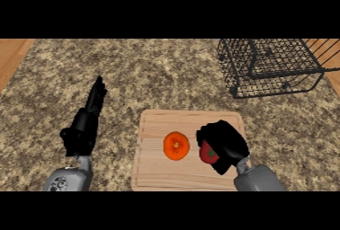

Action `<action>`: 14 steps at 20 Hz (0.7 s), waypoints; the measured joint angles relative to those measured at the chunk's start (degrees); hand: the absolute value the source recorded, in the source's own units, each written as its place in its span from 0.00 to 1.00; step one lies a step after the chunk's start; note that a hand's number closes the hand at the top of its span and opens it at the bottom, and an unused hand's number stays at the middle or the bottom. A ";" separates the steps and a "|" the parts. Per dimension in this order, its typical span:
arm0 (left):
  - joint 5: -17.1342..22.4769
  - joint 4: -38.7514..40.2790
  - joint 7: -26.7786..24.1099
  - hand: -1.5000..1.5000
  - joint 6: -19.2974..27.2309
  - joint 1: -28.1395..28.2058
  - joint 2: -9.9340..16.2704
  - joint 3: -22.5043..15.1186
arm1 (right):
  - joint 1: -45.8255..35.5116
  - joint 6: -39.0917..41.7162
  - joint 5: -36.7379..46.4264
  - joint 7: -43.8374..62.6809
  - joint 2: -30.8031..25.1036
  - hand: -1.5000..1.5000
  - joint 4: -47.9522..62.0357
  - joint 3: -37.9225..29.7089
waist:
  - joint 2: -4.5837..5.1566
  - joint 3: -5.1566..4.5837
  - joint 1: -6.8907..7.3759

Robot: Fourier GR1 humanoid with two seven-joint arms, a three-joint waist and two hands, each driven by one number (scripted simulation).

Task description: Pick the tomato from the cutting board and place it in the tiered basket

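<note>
A red tomato (208, 153) with a green stem lies on the right part of the wooden cutting board (159, 173). My right hand (224, 140) covers it from above and to the right, fingers curled round its top and thumb below, so the upper right part of the tomato is hidden. An orange fruit (176, 145) sits on the board just left of the tomato. The black wire tiered basket (269, 67) stands at the back right of the counter. My left hand (85, 123) rests open to the left of the board, fingers straight and pointing away.
The speckled granite counter (153, 76) stretches between the board and the basket. Wooden surfaces (12, 51) show at the far left and far right corners.
</note>
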 measured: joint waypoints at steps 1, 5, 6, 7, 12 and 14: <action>-0.02 0.17 0.46 0.50 0.11 -0.62 -0.15 0.08 | -0.76 -0.28 0.70 0.97 0.41 1.00 0.78 -0.40 | -0.04 -0.04 -0.01; 0.06 -0.16 0.56 0.50 -0.13 -0.64 0.31 0.43 | -3.22 3.94 5.01 10.48 0.25 1.00 2.93 -2.71 | -0.04 -0.05 0.13; 0.16 -0.02 0.47 0.50 -0.19 -0.65 0.40 0.59 | -3.93 5.98 6.17 13.36 -0.20 1.00 3.08 -3.48 | -0.05 -0.05 0.02; 0.14 -0.38 0.52 0.50 -0.31 -0.24 0.39 0.35 | -4.57 7.23 7.39 16.12 -0.26 1.00 3.79 -4.11 | -0.05 -0.05 0.13; -0.35 -1.43 0.68 0.50 0.04 0.84 -0.07 -0.31 | -7.77 10.54 11.36 26.14 0.97 1.00 3.84 -6.43 | 0.04 0.06 0.08; -0.15 -1.47 0.74 0.50 -0.11 0.88 0.09 0.00 | -8.65 12.68 12.14 28.99 1.00 1.00 0.81 -7.17 | 0.04 0.09 -0.06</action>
